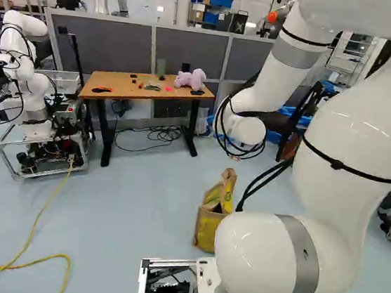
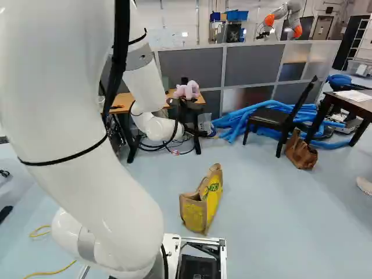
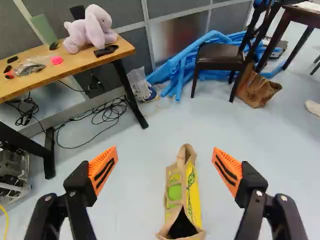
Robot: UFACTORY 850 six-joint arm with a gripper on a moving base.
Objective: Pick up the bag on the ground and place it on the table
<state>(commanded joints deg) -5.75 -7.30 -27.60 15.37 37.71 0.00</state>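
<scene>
White arm (image 2: 87, 133) nearest the lens; the left side of the right base view is filled by it, and the right side of the left base view. Another robot (image 1: 30, 78) is shown on a wheeled frame at the far left of the left base view, and is not caught in the right base view. Dark table (image 2: 357, 102) is seen in the right base and wrist views only, with a brown handbag (image 2: 301, 151) on the floor near it. Pale purple plush toy (image 3: 91, 29) on the wooden desk (image 3: 115, 50) is recorded in all three. Gripper (image 2: 185, 108): fingers spread wide, orange pads (image 3: 103, 170) facing, nothing pinched. Brown-and-yellow bag (image 3: 184, 195) is found on the floor, ahead of the gripper, lined up with the gap between the fingers and touched by neither. Dark opening is turned toward the wrist camera.
</scene>
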